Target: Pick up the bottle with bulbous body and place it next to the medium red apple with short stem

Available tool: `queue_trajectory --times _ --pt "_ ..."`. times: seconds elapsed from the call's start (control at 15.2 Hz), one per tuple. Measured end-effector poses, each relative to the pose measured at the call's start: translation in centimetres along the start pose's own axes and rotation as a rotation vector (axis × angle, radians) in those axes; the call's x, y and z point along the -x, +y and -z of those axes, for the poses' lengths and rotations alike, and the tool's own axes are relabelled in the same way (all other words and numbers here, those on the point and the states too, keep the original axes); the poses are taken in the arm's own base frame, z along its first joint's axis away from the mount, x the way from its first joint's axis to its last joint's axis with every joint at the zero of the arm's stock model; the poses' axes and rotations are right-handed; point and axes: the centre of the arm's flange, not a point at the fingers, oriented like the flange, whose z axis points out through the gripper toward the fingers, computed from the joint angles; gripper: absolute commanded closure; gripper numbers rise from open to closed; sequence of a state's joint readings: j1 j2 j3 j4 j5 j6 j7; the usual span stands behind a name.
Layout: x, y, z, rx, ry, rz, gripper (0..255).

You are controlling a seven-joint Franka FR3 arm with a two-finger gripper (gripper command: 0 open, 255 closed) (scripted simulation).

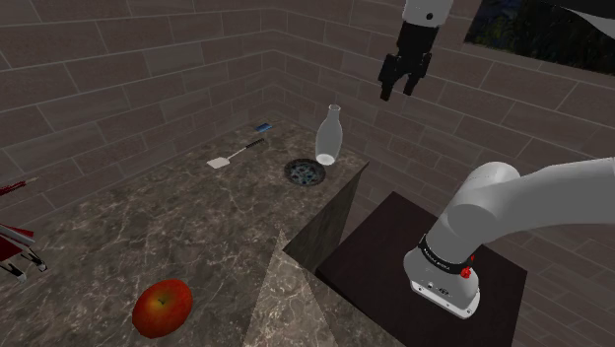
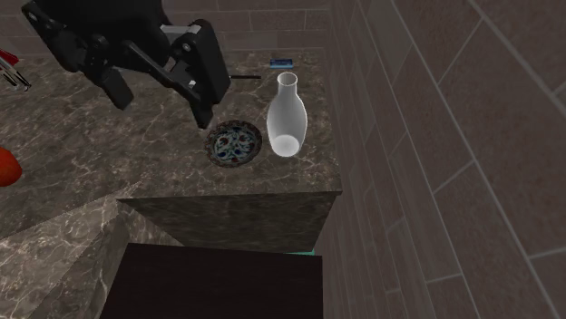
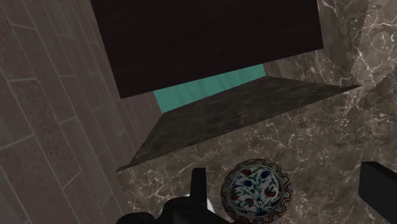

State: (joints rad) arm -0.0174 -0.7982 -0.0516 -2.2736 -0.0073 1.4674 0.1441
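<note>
The bottle [image 1: 329, 135] is pale and translucent, with a narrow neck and a bulbous body. It stands upright near the marble counter's [image 1: 197, 227] far corner, also seen as the bottle [image 2: 287, 116] in the second exterior view. The red apple [image 1: 163, 307] lies at the counter's near end in the shoulder view; a sliver of the apple [image 2: 4, 166] shows at the second exterior view's left edge. My black gripper [image 1: 404, 79] hangs open high above the counter's edge, up and to the right of the bottle, holding nothing. In the wrist view the gripper [image 3: 289, 188] has its fingers wide apart.
A round patterned plate [image 1: 307, 173] lies beside the bottle, and the plate [image 3: 256, 191] sits below the fingers in the wrist view. A white spatula [image 1: 237, 153] with a black handle lies further back. A red object [image 1: 20, 246] is at the left edge. Brick walls close the corner. The dark stand [image 1: 424, 266] sits lower right.
</note>
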Motion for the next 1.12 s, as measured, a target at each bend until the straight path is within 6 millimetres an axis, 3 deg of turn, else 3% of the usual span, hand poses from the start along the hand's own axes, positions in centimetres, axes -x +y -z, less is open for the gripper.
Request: queue_trajectory --times 0.26,1.12 --pt "-2.0 0.7 -1.4 0.003 0.004 0.004 0" --pt "-16.1 3.8 -9.7 0.019 0.039 0.030 0"
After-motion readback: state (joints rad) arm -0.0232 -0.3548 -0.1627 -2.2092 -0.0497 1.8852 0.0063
